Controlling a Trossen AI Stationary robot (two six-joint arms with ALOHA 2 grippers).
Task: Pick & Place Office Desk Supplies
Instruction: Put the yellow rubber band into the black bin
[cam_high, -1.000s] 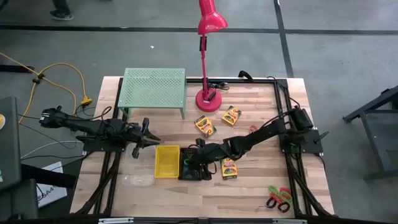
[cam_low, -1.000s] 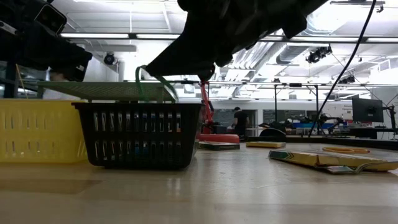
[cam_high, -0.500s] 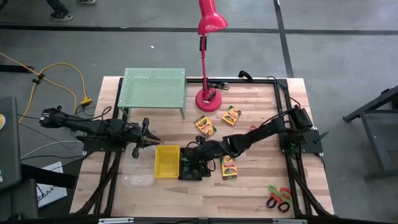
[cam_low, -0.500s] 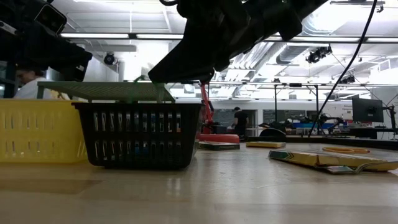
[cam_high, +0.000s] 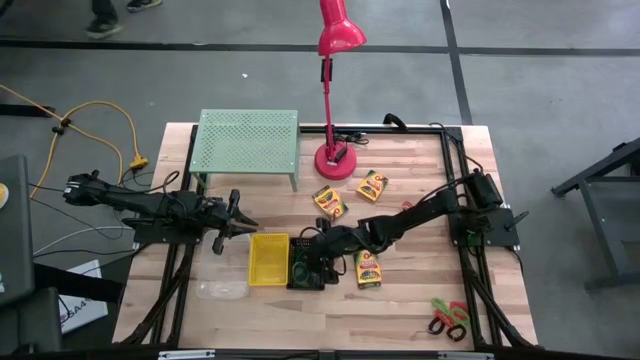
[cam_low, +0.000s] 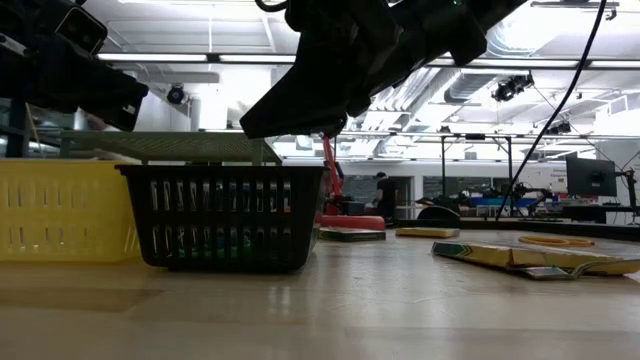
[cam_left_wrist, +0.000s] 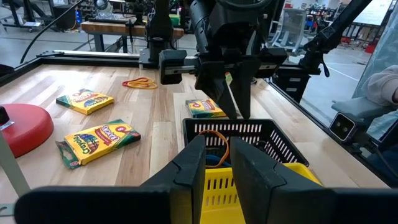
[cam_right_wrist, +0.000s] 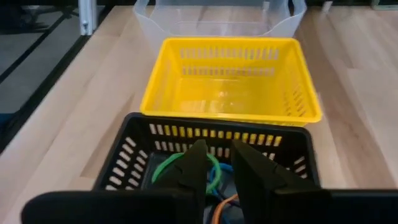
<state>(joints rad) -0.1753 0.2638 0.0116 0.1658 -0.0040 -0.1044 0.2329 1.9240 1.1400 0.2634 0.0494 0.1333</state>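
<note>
The table (cam_high: 400, 300) fills the centre of the high view. One light-green perforated rack (cam_high: 247, 146) stands at its upper left. One red desk lamp (cam_high: 335, 90) stands at upper centre, with its base just right of the rack.

Two arms are present. The left gripper (cam_high: 238, 212) hangs at centre left, just above the upper left corner of the yellow bin. In the left wrist view its fingers (cam_left_wrist: 189, 168) stand a narrow gap apart and hold nothing. The right gripper (cam_high: 318, 250) hangs over the black mesh bin, slightly below frame centre. In the right wrist view its fingers (cam_right_wrist: 193, 165) point down into the bin, a small gap apart, with nothing between them.

Three bins are counted, in a row in the lower centre-left:
- One clear bin (cam_high: 222, 290), leftmost and lowest, close to the left gripper.
- One yellow bin (cam_high: 268, 259), in the middle.
- One black mesh bin (cam_high: 305, 270), rightmost, just beside the yellow bin.

Three crayon boxes are counted:
- One crayon box (cam_high: 372, 185) right of the lamp base.
- One crayon box (cam_high: 329, 202) below the lamp base.
- One crayon box (cam_high: 368, 269) just right of the black mesh bin.

Several green, red and black loops lie at lower right.

More coloured loops (cam_right_wrist: 208, 177) lie inside the black mesh bin. Green, blue and orange strands show. Their exact number cannot be told.
</note>
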